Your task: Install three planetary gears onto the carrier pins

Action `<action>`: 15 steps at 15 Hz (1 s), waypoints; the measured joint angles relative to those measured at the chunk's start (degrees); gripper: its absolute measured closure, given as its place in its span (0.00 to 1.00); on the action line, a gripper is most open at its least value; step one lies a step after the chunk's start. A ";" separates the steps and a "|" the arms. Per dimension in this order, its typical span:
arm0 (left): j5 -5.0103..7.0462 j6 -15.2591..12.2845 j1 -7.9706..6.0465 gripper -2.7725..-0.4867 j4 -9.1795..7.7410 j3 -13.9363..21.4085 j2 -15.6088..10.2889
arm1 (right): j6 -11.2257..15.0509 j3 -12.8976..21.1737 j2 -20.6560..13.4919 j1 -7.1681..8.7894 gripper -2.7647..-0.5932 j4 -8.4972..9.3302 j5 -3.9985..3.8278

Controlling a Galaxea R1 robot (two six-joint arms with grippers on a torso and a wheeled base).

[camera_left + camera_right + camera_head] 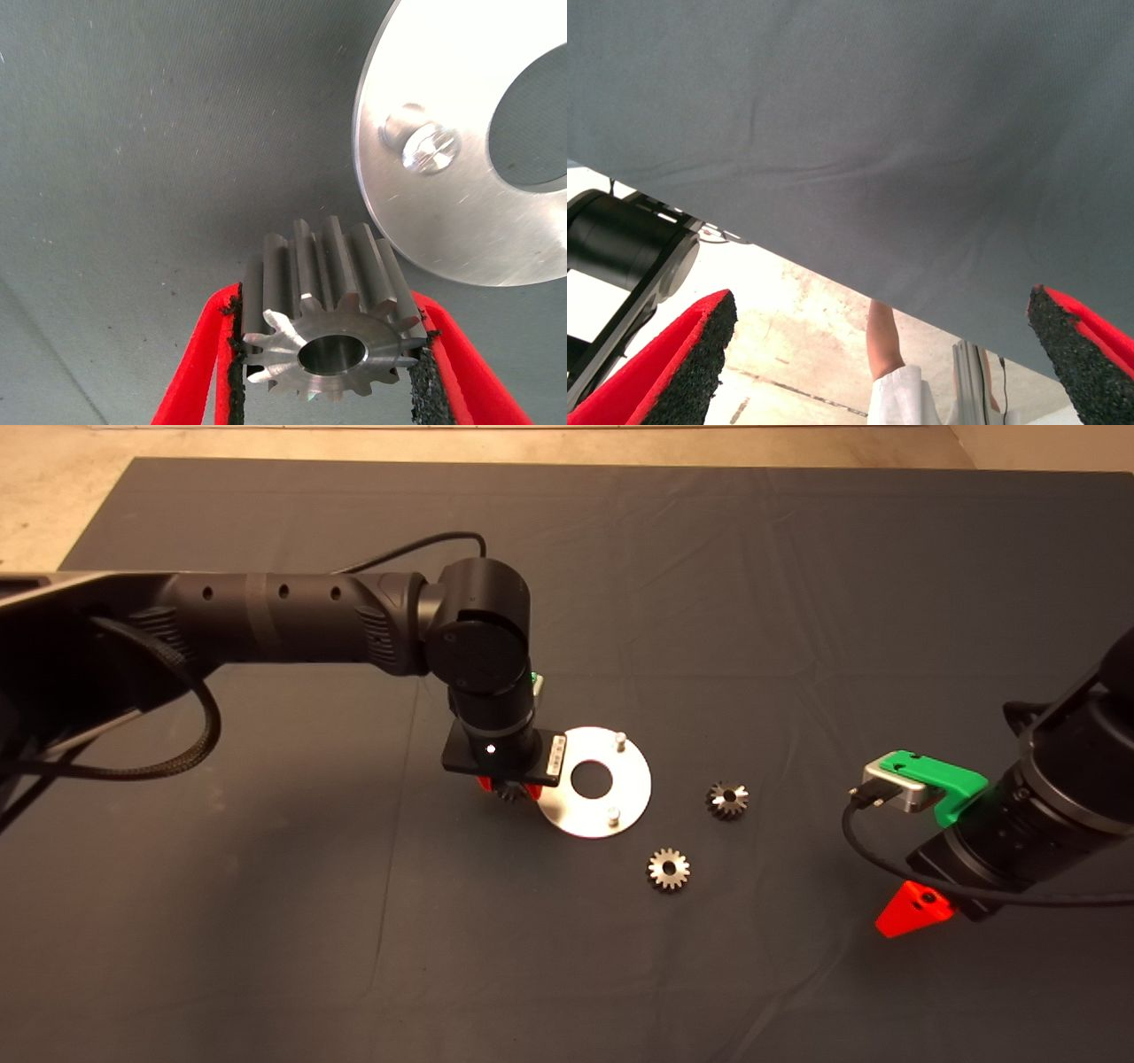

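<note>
A small silvery-grey toothed metal gear with a round centre hole (330, 341) is clamped between the black pads of the left gripper (330, 354), which hangs just beside the flat round silver plate with the large centre hole (631, 779). The wrist view shows the nearest short silver upright pin (431, 147) standing on the plate's rim, off to one side of the gear's bore and not yet under it; the coming move likely needs that hole brought over the stud. Two more small toothed gears (669, 869) (727, 800) lie on the dark mat (797, 602) near the plate. The right gripper (881, 354) waits spread wide, well apart, at the mat's edge.
</note>
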 joint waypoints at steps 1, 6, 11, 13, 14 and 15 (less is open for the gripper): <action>0.02 1.23 -0.41 0.81 -0.39 -1.13 0.64 | 0.00 0.02 0.00 0.00 0.15 0.00 -0.04; -0.31 5.59 -1.92 0.81 -3.22 -6.14 3.29 | 0.04 0.05 0.00 0.00 0.15 0.00 -0.02; -0.20 8.01 -1.99 0.82 -4.72 -9.20 5.30 | 0.26 0.07 0.00 -0.01 0.15 0.00 -0.04; -0.25 8.45 -1.99 0.82 -5.38 -10.08 6.12 | 0.41 0.07 0.00 0.00 0.15 0.00 -0.04; -0.25 8.58 -1.97 0.82 -5.71 -10.25 6.40 | 0.41 0.07 0.02 0.00 0.15 0.00 -0.04; -0.27 8.65 -1.98 0.82 -5.73 -10.44 6.59 | 0.41 0.09 0.00 0.00 0.15 0.00 -0.02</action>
